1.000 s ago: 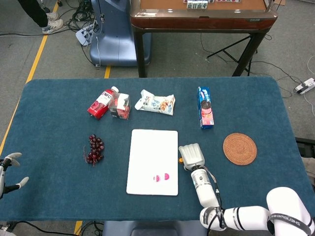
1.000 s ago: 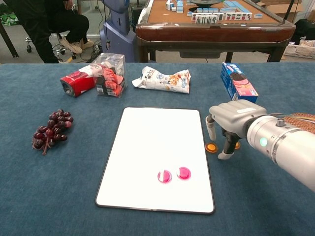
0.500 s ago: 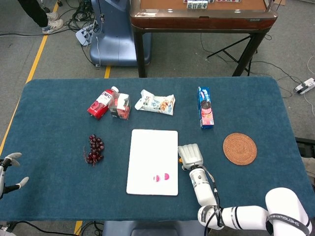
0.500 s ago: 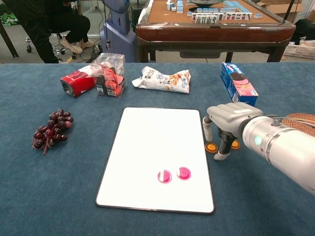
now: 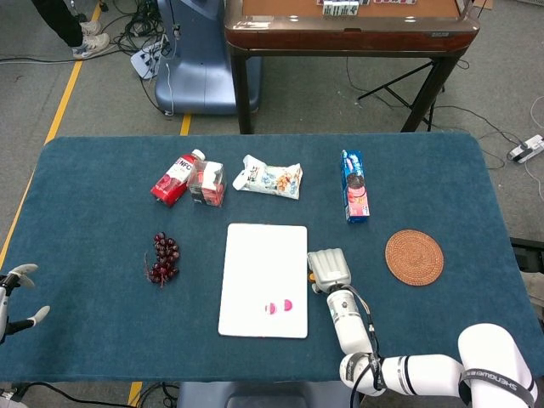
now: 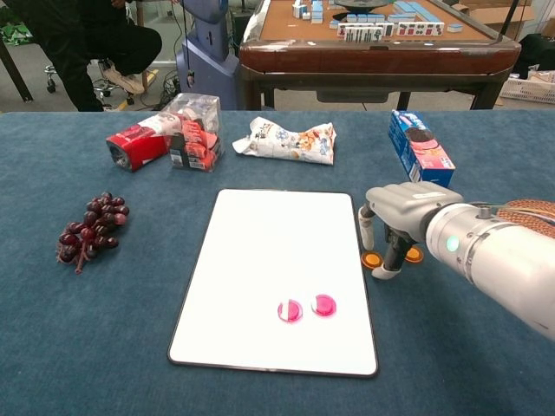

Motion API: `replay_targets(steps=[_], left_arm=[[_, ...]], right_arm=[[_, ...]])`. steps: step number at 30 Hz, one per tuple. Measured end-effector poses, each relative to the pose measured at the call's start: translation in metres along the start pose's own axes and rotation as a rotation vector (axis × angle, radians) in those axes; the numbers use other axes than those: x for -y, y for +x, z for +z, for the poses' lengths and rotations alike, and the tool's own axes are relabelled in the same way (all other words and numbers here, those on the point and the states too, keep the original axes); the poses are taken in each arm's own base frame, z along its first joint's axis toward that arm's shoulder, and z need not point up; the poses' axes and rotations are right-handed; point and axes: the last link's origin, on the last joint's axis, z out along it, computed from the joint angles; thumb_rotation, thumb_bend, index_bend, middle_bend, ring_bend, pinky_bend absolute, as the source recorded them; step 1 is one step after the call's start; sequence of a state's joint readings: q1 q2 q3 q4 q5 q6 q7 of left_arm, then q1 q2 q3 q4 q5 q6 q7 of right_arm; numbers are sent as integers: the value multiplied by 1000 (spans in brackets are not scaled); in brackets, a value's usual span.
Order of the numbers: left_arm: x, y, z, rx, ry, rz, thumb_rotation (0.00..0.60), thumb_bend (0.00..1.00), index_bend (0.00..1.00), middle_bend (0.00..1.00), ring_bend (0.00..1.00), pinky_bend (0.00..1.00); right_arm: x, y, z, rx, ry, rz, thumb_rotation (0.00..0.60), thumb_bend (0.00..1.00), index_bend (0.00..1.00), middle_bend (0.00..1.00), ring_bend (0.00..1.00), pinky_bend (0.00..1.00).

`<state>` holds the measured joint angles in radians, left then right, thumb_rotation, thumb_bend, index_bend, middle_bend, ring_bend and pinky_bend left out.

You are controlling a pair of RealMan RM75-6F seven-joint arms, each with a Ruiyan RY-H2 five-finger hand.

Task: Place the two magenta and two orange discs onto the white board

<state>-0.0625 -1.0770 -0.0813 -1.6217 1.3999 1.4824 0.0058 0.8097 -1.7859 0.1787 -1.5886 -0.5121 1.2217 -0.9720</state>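
Chest view, cookie box (image 6: 420,147) behind right hand (image 6: 401,215)

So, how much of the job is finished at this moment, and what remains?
About half. Both magenta discs lie on the white board. The two orange discs are on the cloth just right of the board. The right hand is over them, fingers pointing down around the left one; neither is gripped yet. Both must go onto the board. The left hand is idle.

White board (image 6: 269,260); magenta discs (image 6: 305,308); orange discs (image 6: 371,259); teal tablecloth (image 6: 104,329).
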Motion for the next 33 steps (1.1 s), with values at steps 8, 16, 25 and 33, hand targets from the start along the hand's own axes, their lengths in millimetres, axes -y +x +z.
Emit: replay_targets(steps=[8, 16, 25, 33], left_arm=[[0, 0, 0, 1, -1, 3, 600, 26, 348, 471, 401, 545], [0, 0, 0, -2, 0, 1, 600, 26, 348, 471, 400, 544], [0, 0, 0, -2, -1, 0, 600, 25, 348, 471, 400, 544], [-1, -1, 0, 2, -3, 2, 600, 26, 348, 471, 401, 544]], right_arm=[[-1, 1, 1, 6, -5, 4, 600, 189, 471, 1000, 1000, 1000], [-1, 0, 2, 15, -9, 7, 600, 198, 476, 1000, 1000, 1000], [0, -1, 3, 23, -9, 13, 600, 212, 494, 1000, 1000, 1000], [-2, 2, 1, 10, 2, 29, 600, 230, 519, 1000, 1000, 1000]])
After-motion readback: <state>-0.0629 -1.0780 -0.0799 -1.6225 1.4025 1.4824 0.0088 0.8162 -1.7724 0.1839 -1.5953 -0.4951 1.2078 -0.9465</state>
